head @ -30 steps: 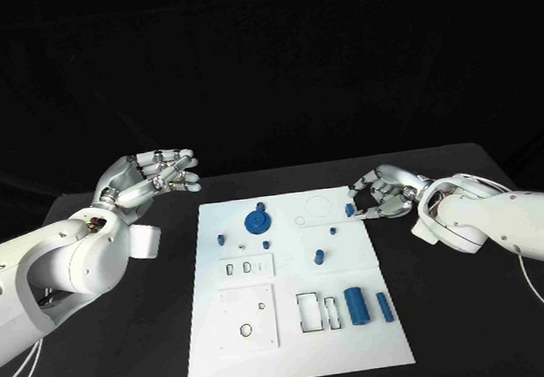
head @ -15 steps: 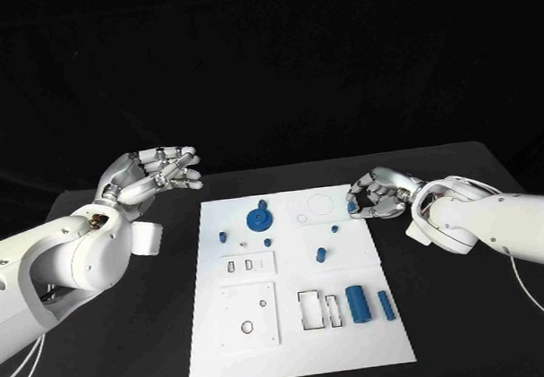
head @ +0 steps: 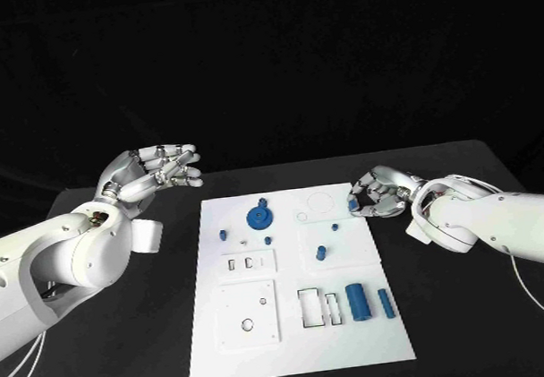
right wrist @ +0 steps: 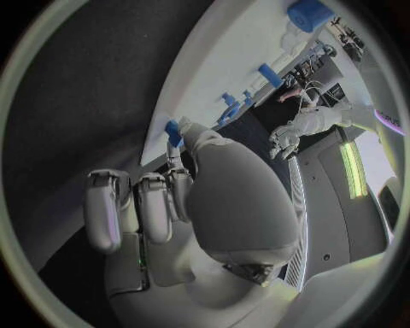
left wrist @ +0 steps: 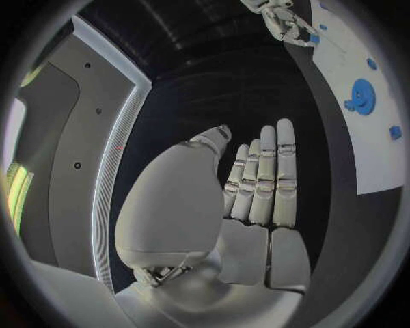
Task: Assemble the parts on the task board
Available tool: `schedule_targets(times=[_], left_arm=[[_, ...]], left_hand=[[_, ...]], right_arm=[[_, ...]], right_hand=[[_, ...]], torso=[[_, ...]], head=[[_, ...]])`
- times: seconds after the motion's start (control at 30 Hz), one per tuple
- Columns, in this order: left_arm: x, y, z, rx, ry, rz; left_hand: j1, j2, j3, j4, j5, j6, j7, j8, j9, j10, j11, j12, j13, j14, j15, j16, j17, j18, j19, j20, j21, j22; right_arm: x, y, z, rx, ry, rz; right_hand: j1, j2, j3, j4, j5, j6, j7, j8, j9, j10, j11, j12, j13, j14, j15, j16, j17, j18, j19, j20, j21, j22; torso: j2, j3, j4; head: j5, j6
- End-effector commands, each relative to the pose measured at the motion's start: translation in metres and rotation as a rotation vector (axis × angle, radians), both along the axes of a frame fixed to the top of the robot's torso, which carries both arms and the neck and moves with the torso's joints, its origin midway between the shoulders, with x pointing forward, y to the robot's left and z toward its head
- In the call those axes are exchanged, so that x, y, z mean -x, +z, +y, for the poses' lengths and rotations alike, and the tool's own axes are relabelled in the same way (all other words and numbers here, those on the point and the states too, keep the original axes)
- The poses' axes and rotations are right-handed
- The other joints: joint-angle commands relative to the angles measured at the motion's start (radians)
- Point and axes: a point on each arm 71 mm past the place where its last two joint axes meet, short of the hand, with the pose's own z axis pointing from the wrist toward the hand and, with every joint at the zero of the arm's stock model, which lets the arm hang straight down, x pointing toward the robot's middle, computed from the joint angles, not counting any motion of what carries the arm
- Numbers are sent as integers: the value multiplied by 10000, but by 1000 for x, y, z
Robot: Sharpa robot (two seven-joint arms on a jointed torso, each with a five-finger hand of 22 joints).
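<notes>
Head and wrist views of the assembly step. The right hand hovers over the far right corner of the task board, its fingers curled inward with a small blue part pinched at their tips — the right wrist view shows the same blue piece held just off the board's edge. The left hand is raised above the black counter beside the board's far left corner, its fingers extended side by side and holding nothing. On the board lie the remaining parts: a blue gear-like disc near the far end, a small blue peg towards the middle, and two blue cylinders beside the rectangular recesses at the near right. The step in hand appears to be seating the pinched part into a socket near the circular outline on the board; which socket cannot be told. To do it well, the part should be squared to its socket before descending — a tilted entry would likely jam — and the pinch released only once the piece sits flush. The free hand could steady the board if it slides.
</notes>
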Motion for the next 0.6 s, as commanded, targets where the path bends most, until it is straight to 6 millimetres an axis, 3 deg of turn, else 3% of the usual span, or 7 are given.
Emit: schedule_targets(times=[0.03,0.37,0.43,0.6], left_arm=[[1,1,-2,93,-168,-21],[1,1,-1,83,-160,-7],[1,1,-1,81,-157,-4],[0,1,0,73,-143,1]], left_hand=[[-35,28,26,-19,-36,32,-37,-50,-5,60,-7,-67,15,-89,-8,-45,13,116,15,75,60,-13],[-19,27,40,-47,-34,37,-35,-53,-5,63,-7,-69,14,-92,-9,-62,40,115,15,72,69,-15],[-19,27,40,-47,-34,37,-35,-53,-5,63,-7,-69,14,-92,-9,-62,40,115,15,72,69,-15],[-18,27,43,-52,-34,38,-35,-55,-5,63,-6,-70,13,-92,-9,-65,46,115,14,71,71,-16]], right_arm=[[0,0,1,105,20,-116],[2,10,2,-58,-699,-1119],[3,15,6,-150,-805,-1210],[11,29,28,-283,-705,-1329]], right_hand=[[-96,44,178,-39,-40,170,-52,135,52,66,-83,82,1158,804,-84,39,1597,-19,355,-76,71,1936],[-393,117,493,-53,-55,358,-189,365,138,231,-205,263,1329,839,-191,86,1726,-130,634,-179,460,2221],[-530,245,609,7,-54,279,-191,372,145,213,-209,229,1302,838,-202,83,1718,-154,691,-198,541,2280],[-581,304,668,19,-54,245,-189,384,154,211,-211,224,1299,840,-205,85,1723,-196,791,-205,685,2380]], torso=[[-6,-3,0],[-14,7,-26],[-21,-1,-23],[-20,0,-9]], head=[[-7,-6],[5,-25],[8,-32],[39,-57]])
